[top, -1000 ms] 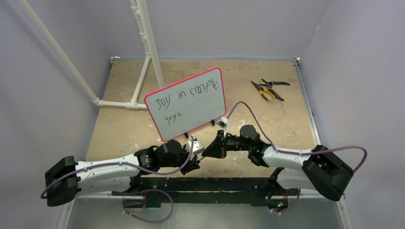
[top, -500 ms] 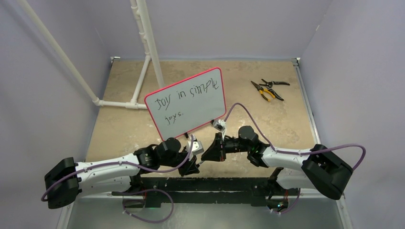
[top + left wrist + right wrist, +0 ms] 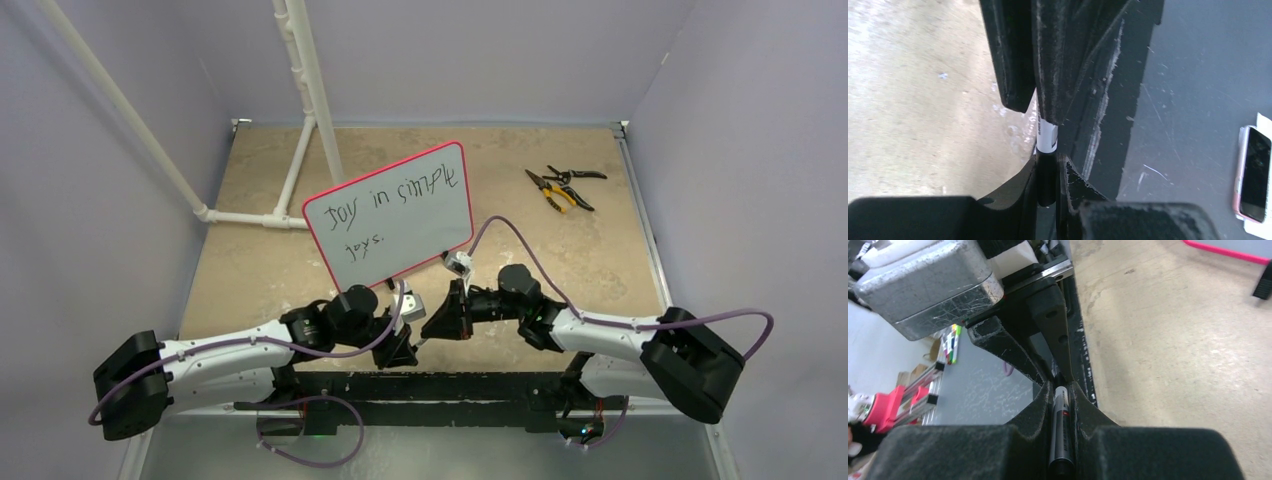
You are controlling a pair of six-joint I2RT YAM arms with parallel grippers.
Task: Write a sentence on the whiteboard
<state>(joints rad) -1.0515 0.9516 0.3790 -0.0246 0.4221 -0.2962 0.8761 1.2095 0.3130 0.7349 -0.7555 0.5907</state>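
The whiteboard [image 3: 420, 225] stands tilted on the table's middle, with a red-pink rim and black feet. The sentence [image 3: 385, 196] reads roughly "Joy in simple", with "joys." below. My two grippers meet tip to tip in front of the board. My right gripper [image 3: 442, 322] [image 3: 1062, 387] is shut on the grey-white barrel of a marker [image 3: 1060, 430]. My left gripper [image 3: 402, 345] [image 3: 1048, 160] is shut on the marker's black end [image 3: 1046, 175]; the white barrel [image 3: 1047, 137] runs up into the right fingers [image 3: 1013, 55]. The board's rim [image 3: 1228, 252] shows at the right wrist view's top.
Yellow-handled pliers and black cutters [image 3: 562, 188] lie at the back right. A white pipe frame [image 3: 300, 120] stands at the back left. A black rail [image 3: 430, 385] runs along the near edge. A phone [image 3: 1254, 172] lies below the table on the grey floor.
Both grippers stay joined on the marker. The right wrist has shifted slightly towards the near edge, and the left wrist has turned a little. The board has not moved.
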